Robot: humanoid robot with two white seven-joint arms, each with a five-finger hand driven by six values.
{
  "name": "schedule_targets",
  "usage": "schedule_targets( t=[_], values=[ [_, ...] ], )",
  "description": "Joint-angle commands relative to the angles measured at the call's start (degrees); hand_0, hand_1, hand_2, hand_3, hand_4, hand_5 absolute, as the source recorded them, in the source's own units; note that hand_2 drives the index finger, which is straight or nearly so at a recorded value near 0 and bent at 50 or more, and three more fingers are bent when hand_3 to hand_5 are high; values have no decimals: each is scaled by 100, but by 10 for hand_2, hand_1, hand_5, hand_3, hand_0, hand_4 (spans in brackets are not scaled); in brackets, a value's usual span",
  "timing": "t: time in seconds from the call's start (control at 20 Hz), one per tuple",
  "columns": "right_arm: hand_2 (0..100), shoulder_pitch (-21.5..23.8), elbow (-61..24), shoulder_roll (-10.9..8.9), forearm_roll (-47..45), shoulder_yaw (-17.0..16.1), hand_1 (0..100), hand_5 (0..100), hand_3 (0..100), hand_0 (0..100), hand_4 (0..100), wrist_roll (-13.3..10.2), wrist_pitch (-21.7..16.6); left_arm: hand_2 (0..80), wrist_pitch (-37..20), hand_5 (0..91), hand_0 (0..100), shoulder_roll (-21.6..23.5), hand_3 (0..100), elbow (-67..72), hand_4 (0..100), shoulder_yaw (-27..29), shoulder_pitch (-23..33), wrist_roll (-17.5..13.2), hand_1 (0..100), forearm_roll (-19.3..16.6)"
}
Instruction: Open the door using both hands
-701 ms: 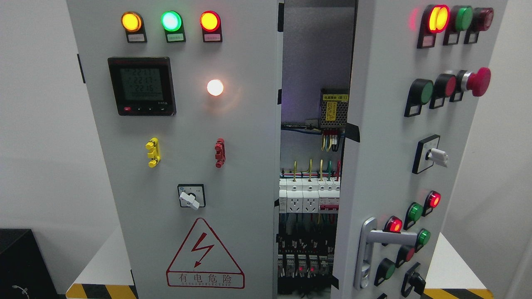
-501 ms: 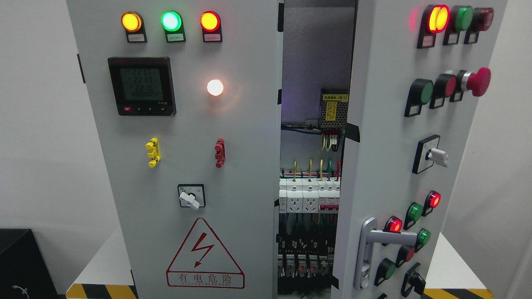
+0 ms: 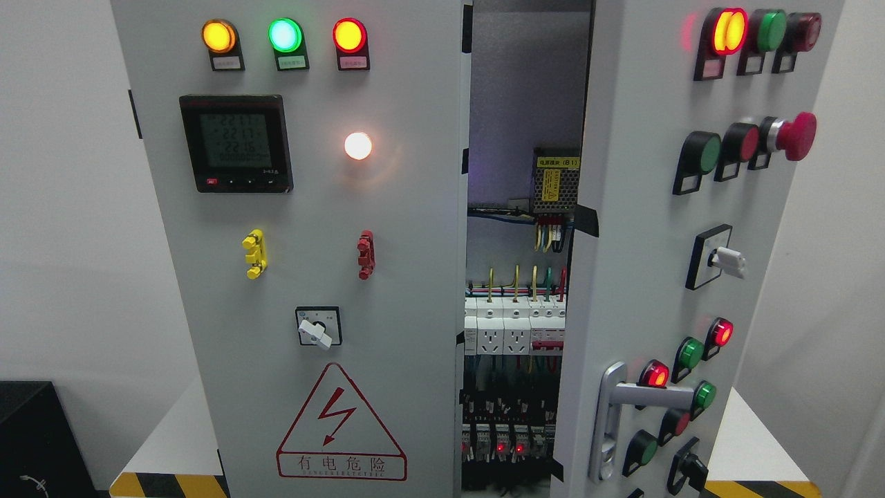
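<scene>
Nothing had shifted since before: the right door point(image 3: 643, 228) stood ajar, handle point(image 3: 612, 422) untouched, and I saw neither hand.

The left door point(image 3: 304, 277) is showing pale grey, its three lamps point(image 3: 284, 34) glowing amber, green and red — a red lightning triangle point(image 3: 340, 422) sitting below. Yellow-and-black stripes point(image 3: 169, 484) are edging the white base — a red mushroom button point(image 3: 795, 135) is standing out on the grey right door point(image 3: 636, 263).

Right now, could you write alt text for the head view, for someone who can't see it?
A grey electrical cabinet with its right door swung partly open, showing breakers and wiring inside. The left door carries lit lamps, a meter and a warning sign. No robot hands are in view.
</scene>
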Motion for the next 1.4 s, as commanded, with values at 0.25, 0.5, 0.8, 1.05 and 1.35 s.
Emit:
schedule_targets(
  t=[0.25, 0.5, 0.8, 1.05, 1.35],
  values=[
    [0, -7, 1, -2, 7, 0, 0, 0, 0, 0, 0, 0, -2, 0, -280, 0, 0, 4725, 0, -6357, 0, -423, 2248, -2162, 0, 6569],
    [0, 2, 1, -2, -2, 0, 0, 0, 0, 0, 0, 0, -2, 0, -280, 0, 0, 7613, 0, -7213, 0, 455, 2961, -3257, 0, 8466],
    [0, -7, 1, -2, -2, 0, 0, 0, 0, 0, 0, 0, -2, 0, -1, 0, 0, 8047, 0, -7239, 0, 1526, 2962, -5246, 0, 8546],
    [0, 2, 1, -2, -2, 0, 0, 0, 0, 0, 0, 0, -2, 0, 1747, 0, 0, 8530, 0, -7615, 0, 1663, 1841, -5238, 0, 8757],
    [0, 2, 1, -2, 7, 0, 0, 0, 0, 0, 0, 0, -2, 0, 1829, 0, 0, 8864, 0, -8485, 0, -1197, -1241, -5177, 0, 8889]
  ],
)
